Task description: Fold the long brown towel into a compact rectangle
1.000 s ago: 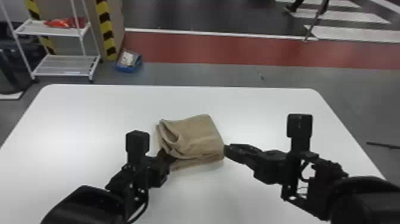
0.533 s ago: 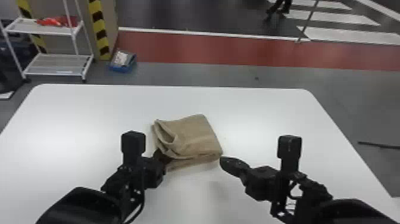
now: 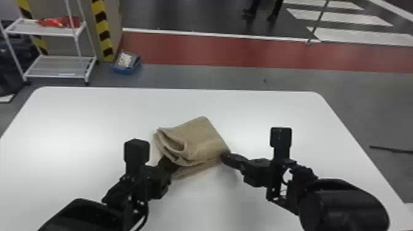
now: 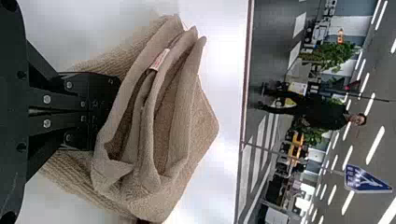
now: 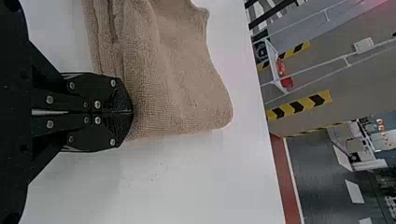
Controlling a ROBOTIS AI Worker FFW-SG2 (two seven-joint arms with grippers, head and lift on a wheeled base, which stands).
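- The brown towel (image 3: 196, 138) lies in a folded, layered bundle on the white table (image 3: 76, 119), between my two grippers in the head view.
- My left gripper (image 3: 169, 162) is at the bundle's near left side, its tips at the cloth. In the left wrist view, the fingers (image 4: 100, 100) of this left gripper stand together just where the folds begin.
- My right gripper (image 3: 226, 156) meets the towel at its near right corner. In the right wrist view, the fingers (image 5: 105, 95) are together, with the tips against the edge of the terry cloth.
- Hidden: the very ends of the left fingers, behind the cloth; I cannot tell whether they pinch a layer. The underside of the bundle is covered too.
- Cut off: part of the towel, by the border of the right wrist view; both arms, by the border of the head view.
- Small detail: a pale label (image 4: 159, 59) with reddish marks, between the layers; I cannot read it.
- Orientation: the loose, open folds face left, and one corner points away from me. The bundle sits askew to the table's far edge. It is nearly as broad as it is long, so I cannot fix its long axis.
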